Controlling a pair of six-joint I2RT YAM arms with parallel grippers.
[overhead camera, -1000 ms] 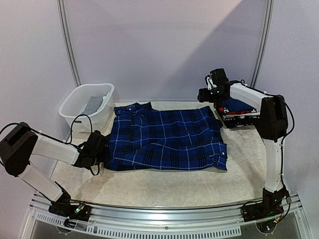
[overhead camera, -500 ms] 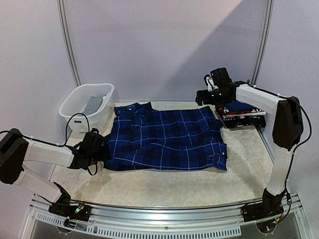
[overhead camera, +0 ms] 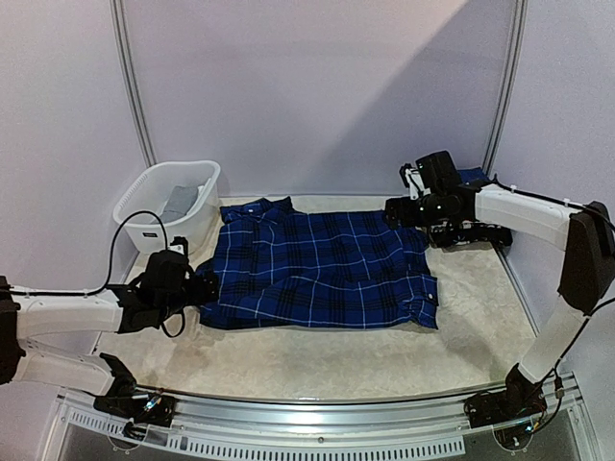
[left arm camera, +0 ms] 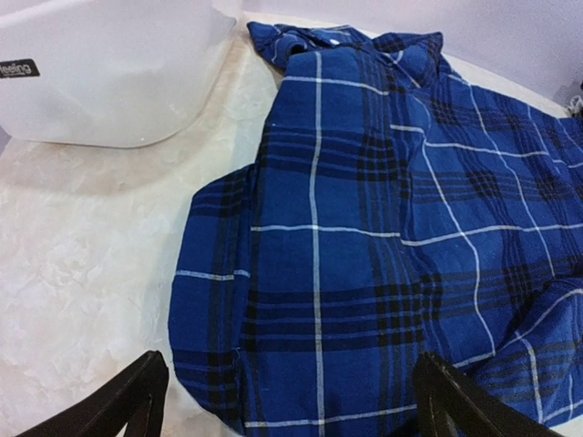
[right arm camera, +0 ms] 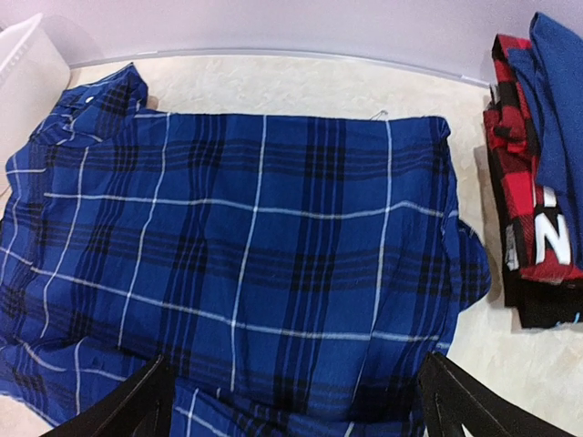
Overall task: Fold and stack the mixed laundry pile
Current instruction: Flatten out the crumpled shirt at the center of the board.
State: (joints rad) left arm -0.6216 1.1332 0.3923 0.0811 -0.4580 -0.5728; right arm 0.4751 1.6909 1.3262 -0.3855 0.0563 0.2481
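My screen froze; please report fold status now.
Left gripper open, empty, at left edge of plaid shirt. Right gripper open, empty, at far right corner. Shirt flat, nothing on it.

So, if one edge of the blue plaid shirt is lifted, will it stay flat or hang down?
Probably it hangs: the blue plaid shirt lies in soft wrinkles and folds, so it looks floppy. It seems thin, so likely light. Pushed, it would probably bunch up rather than slide.

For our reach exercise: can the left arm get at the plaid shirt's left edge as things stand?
Probably yes: the left gripper sits open right at the plaid shirt's left edge, with nothing between them.
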